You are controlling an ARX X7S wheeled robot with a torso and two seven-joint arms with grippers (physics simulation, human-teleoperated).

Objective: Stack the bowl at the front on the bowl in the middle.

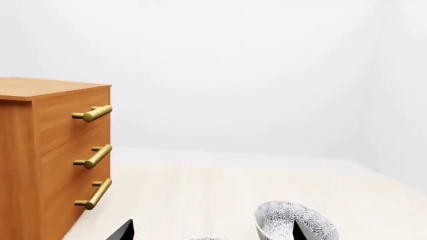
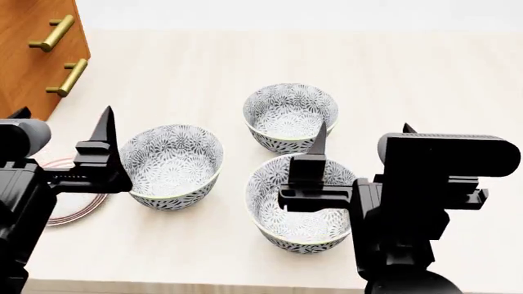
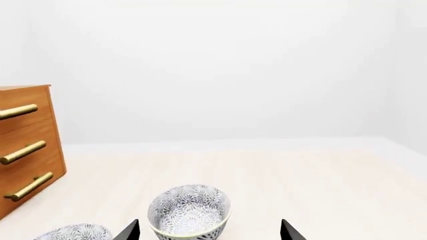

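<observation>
Three look-alike floral white bowls stand on the table. The bowl at the front (image 2: 307, 226) is nearest me, partly covered by my right arm. The bowl in the middle (image 2: 171, 162) by depth stands to its left. My right gripper (image 2: 362, 128) hovers open and empty over the front bowl's far side. From the right wrist, its fingertips (image 3: 130, 231) frame the far bowl (image 3: 190, 210) from a distance, with the middle bowl (image 3: 73, 233) at the edge. My left gripper (image 2: 61, 119) is open and empty, left of the middle bowl.
The third bowl (image 2: 288, 110) stands at the back and also shows in the left wrist view as a bowl (image 1: 293, 222). A wooden dresser (image 2: 37, 55) with brass handles fills the back left. A red-ringed plate (image 2: 73, 211) lies under my left arm.
</observation>
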